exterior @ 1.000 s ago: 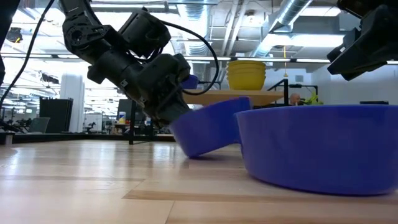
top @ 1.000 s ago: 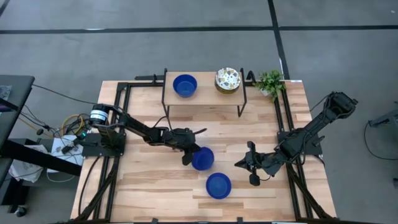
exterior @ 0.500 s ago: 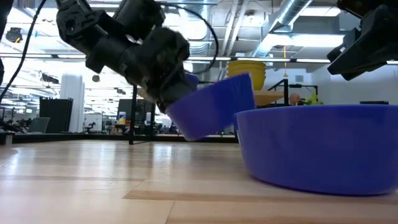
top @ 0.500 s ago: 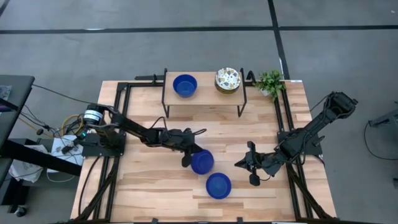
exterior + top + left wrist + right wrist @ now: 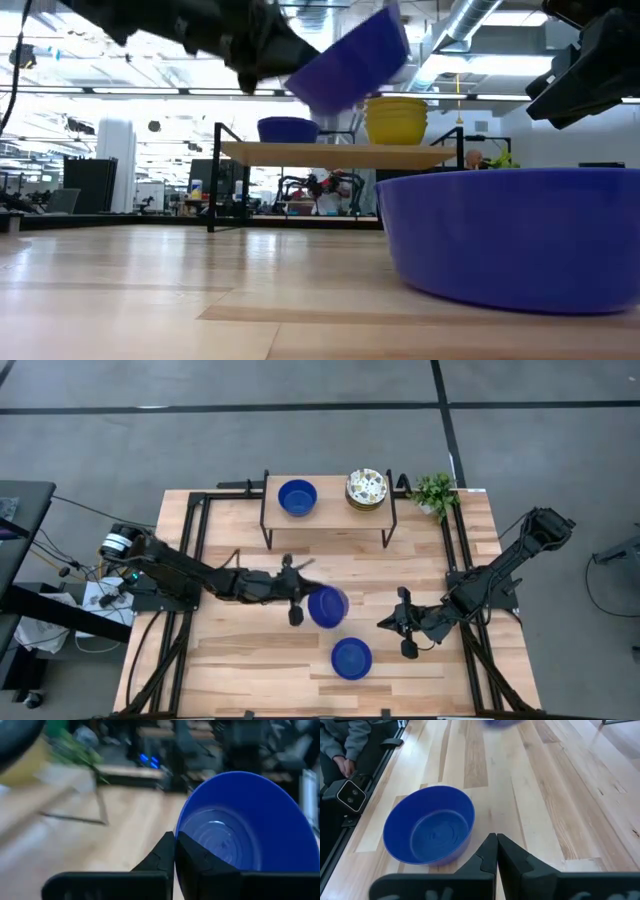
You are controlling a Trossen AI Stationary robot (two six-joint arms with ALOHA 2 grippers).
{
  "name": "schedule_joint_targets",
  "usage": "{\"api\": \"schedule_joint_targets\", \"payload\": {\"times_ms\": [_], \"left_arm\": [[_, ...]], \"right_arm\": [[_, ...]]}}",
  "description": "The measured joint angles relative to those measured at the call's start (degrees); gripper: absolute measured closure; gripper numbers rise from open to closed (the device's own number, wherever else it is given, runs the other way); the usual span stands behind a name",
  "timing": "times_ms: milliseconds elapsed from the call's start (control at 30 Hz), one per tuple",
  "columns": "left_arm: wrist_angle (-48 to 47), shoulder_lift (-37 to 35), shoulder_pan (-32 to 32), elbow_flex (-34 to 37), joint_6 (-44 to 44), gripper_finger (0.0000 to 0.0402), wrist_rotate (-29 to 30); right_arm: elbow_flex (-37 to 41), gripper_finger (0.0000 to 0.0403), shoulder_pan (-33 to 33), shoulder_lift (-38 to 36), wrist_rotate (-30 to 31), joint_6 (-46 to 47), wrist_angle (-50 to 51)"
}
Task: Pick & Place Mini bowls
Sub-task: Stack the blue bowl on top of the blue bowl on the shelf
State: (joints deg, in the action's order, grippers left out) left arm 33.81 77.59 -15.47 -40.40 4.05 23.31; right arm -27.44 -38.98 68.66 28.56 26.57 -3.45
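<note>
My left gripper (image 5: 306, 600) is shut on a cobalt blue mini bowl (image 5: 328, 606), which it holds up over the middle of the table; the low view shows this bowl (image 5: 352, 58) high above the wood. A second blue bowl (image 5: 351, 658) rests on its base near the front edge. My right gripper (image 5: 404, 632) hovers shut just to the right of that bowl (image 5: 430, 827), touching nothing. On a raised shelf (image 5: 330, 518) at the far side stand one more blue bowl (image 5: 297, 497) and a stack of floral bowls (image 5: 367, 488). My left gripper pinches the bowl's rim (image 5: 179, 829) on the side toward the table's left, one finger (image 5: 192, 862) inside the bowl and the other outside. The fingers reach in about level from the left. The bowl is lifted clear of the table and tilted.
A small green plant (image 5: 434, 490) stands at the far right corner beside the shelf. Dark frame rails (image 5: 190, 550) run along the table's left and right sides. A person's sleeve (image 5: 350, 735) shows beyond the table edge in the right wrist view.
My left gripper has risen with the blue bowl and its wrist has rolled. The bowl stood tipped with its lower edge on the table; now it hangs well clear of the wood, above the height of the shelf top in the low view.
</note>
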Motion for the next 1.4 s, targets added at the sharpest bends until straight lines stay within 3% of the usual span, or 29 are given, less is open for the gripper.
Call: {"api": "schedule_joint_targets", "payload": {"times_ms": [233, 400, 633, 800, 1067, 1400], "left_arm": [[-3.1, -11.6, 3.3, 0.0, -6.1, 0.0394, 14.3], [-3.0, -18.0, 10.4, 0.0, -8.5, 0.0393, 18.8], [-3.3, -20.1, 24.9, -0.3, -5.6, 0.0393, 18.4], [-5.8, -17.6, 31.7, -2.3, -0.9, 0.0394, 11.5], [-8.2, -14.3, 36.4, -3.0, 2.4, 0.0391, 11.2], [-10.0, -12.9, 36.8, -3.0, 2.3, 0.0389, 11.1]], "right_arm": [[0.0, 0.0402, 0.0, 0.0, 0.1, 0.0, 0.0], [0.0, 0.0402, 0.8, 0.0, 0.4, -0.1, 0.0], [0.0, 0.0402, 3.4, 0.0, 0.4, -0.2, 0.0], [0.0, 0.0402, 4.4, 0.0, 0.2, -0.2, 0.0], [0.0, 0.0402, 3.7, 0.0, 0.1, -1.1, -0.1], [0.0, 0.0402, 3.0, 0.0, 0.1, -1.1, -0.2]]}}
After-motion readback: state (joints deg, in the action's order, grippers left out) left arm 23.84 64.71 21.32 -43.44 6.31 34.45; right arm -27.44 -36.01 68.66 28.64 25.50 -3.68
